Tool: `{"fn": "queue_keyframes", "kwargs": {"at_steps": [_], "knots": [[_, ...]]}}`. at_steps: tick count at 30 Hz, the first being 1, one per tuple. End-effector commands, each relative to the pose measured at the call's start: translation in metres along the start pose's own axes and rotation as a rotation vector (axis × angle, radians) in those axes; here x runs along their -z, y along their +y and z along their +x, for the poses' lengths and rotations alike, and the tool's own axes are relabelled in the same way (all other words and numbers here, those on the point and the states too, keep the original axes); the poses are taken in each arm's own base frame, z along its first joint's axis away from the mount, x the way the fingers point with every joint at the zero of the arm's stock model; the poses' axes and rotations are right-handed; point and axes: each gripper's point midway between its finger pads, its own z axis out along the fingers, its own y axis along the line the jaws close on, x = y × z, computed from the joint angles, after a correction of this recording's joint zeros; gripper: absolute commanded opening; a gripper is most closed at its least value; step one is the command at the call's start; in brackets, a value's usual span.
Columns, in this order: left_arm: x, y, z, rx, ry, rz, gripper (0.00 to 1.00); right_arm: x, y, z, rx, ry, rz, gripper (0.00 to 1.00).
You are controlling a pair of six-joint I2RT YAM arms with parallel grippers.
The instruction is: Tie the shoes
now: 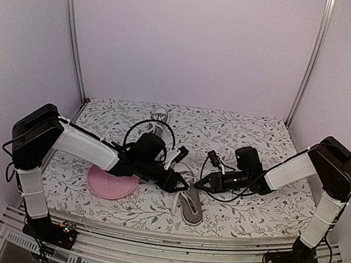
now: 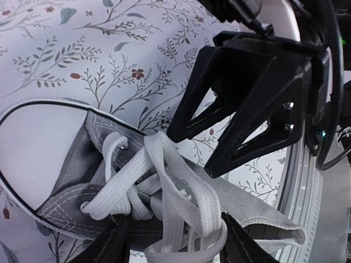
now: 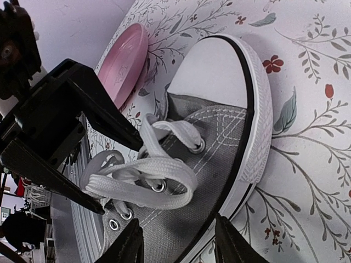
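Flowered desk (image 1: 257,134) carries a grey sneaker (image 1: 192,208). My left gripper (image 1: 184,184) and right gripper (image 1: 199,184) stand open over its laces (image 3: 148,175).

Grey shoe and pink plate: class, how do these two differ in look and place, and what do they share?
The grey shoe is long, with a white toe cap; the pink plate is round and plain. The left hand and right hand meet over the shoe; the plate sits beside it, partly under the left arm. Both rest on the floral tablecloth.
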Motion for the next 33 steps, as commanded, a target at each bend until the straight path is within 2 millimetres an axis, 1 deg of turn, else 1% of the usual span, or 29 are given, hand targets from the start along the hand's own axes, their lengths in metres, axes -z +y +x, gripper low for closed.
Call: {"fn": "queue_keyframes", "kwargs": {"at_steps": [1,5,10,14,18,24,26,29,31,32,33], "knots": [[-0.004,0.000,0.000,-0.006,0.000,-0.014,0.52,-0.007,0.002,-0.016,0.028,-0.038,-0.020,0.45],[-0.004,-0.003,-0.002,-0.005,-0.010,-0.001,0.44,-0.014,0.000,-0.016,0.026,-0.026,-0.031,0.45],[-0.004,-0.004,-0.001,0.001,-0.016,0.013,0.31,-0.015,0.003,-0.017,0.033,-0.031,-0.061,0.43],[-0.004,-0.005,0.001,0.008,-0.016,0.022,0.20,-0.014,0.011,-0.024,0.055,-0.052,-0.090,0.39],[-0.004,-0.004,0.004,0.015,-0.016,0.028,0.12,-0.015,0.019,-0.033,0.077,-0.065,-0.122,0.32],[-0.004,-0.005,0.007,0.021,-0.022,0.042,0.01,-0.021,0.020,-0.042,0.080,-0.067,-0.144,0.32],[-0.004,-0.004,0.007,0.024,-0.024,0.047,0.00,-0.022,0.021,-0.044,0.083,-0.067,-0.153,0.31],[-0.004,-0.004,0.008,0.027,-0.030,0.060,0.00,-0.023,0.024,-0.049,0.087,-0.072,-0.162,0.23],[-0.003,-0.003,0.007,0.029,-0.041,0.075,0.00,-0.024,0.025,-0.053,0.092,-0.077,-0.165,0.20],[-0.002,-0.004,0.008,0.032,-0.045,0.083,0.00,-0.025,0.025,-0.054,0.092,-0.077,-0.166,0.16],[-0.002,-0.004,0.008,0.034,-0.049,0.092,0.00,-0.027,0.024,-0.055,0.093,-0.075,-0.169,0.15]]}}
